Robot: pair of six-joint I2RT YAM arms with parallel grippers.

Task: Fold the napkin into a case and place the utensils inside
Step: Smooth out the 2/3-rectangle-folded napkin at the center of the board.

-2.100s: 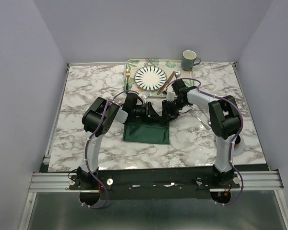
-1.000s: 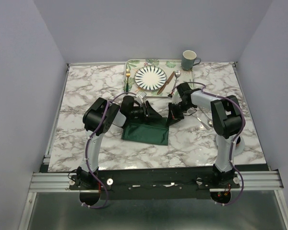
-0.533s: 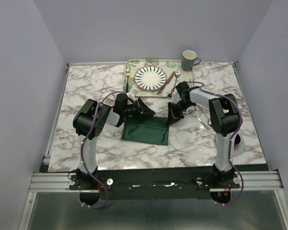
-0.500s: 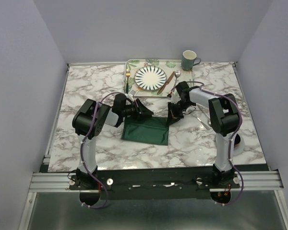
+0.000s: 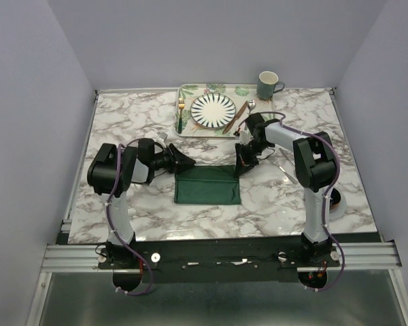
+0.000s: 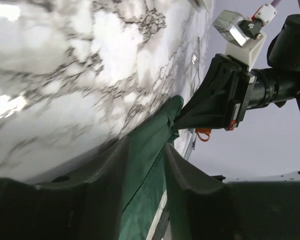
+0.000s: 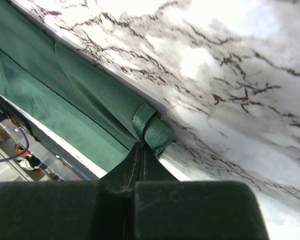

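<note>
Folding stage, unfinished: right pincer (image 7: 141, 145) clamped on one far corner of the part-folded napkin (image 5: 207, 187), left pincer (image 6: 146, 148) apart at the other corner; fork (image 5: 181, 107), knife (image 5: 235, 117) and spoon (image 5: 250, 105) lie beyond both pincers, on the tray (image 5: 187, 92).

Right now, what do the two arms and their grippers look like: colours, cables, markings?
Both the left arm and right arm have pale grey links, bulky black joint housings and a purple cable looped alongside. The left gripper and right gripper are matte black, with wedge-shaped fingers tapering to the tips. A white bracket behind the right gripper carries a silvery camera block.
</note>
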